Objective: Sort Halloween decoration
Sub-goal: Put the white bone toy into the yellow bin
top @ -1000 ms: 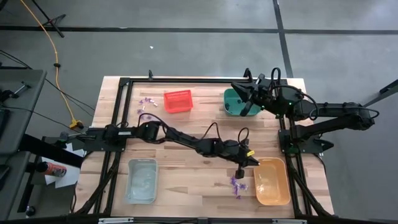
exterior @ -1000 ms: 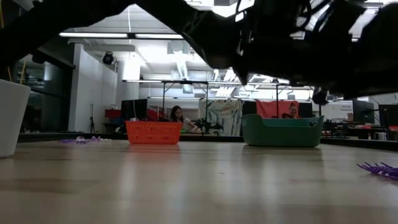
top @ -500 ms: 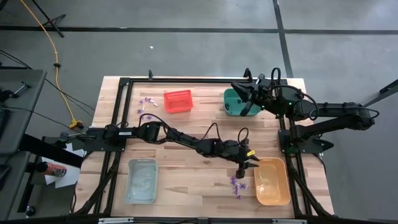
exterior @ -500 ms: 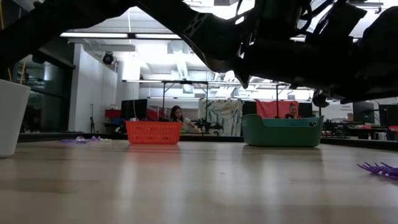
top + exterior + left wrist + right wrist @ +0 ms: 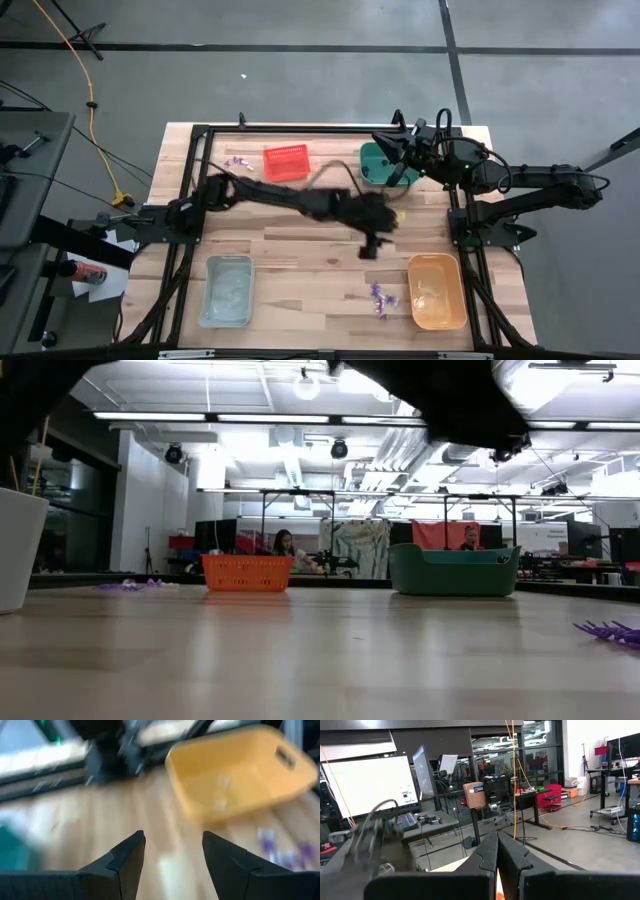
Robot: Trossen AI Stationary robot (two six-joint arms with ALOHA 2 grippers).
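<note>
Several tiny purple Halloween decorations lie on the wood just left of the orange bin; in the left wrist view they show blurred beside that bin. A second purple cluster lies at the far left, beside the red bin. My left gripper hangs open above mid-table, farther from the near edge than the near cluster, with nothing between its fingers. My right gripper is shut and held high over the green bin.
A clear bin stands at the near left. The black frame rails run along the table's edges. In the low view the red bin and green bin stand at the far side, with people in the room behind.
My left gripper has opened just above the purple cluster by the orange bin, then risen quickly and swung toward the table's far edge, tipping up from pointing steeply down. The purple pieces stay on the wood.
</note>
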